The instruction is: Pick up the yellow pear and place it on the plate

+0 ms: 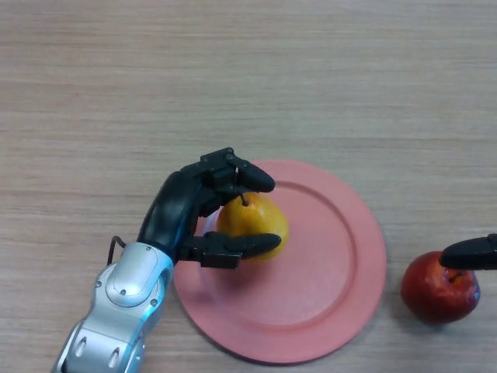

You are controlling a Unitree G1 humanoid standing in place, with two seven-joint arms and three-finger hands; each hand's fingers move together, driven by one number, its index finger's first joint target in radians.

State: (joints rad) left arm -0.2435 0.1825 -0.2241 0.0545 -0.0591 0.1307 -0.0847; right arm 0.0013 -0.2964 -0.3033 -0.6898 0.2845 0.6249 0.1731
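Observation:
The yellow pear point(255, 225) sits over the left part of the pink plate point(326, 272), stem up. My left hand point(186, 210) comes in from the lower left and is curled round the pear, fingers above it near the stem and thumb below it. Whether the pear rests on the plate or hangs just above it I cannot tell. Only a fingertip of my right hand point(470, 253) shows at the right edge, above a red apple.
A red apple point(439, 291) lies on the wooden table point(233, 78) just right of the plate, under the right hand's fingertip.

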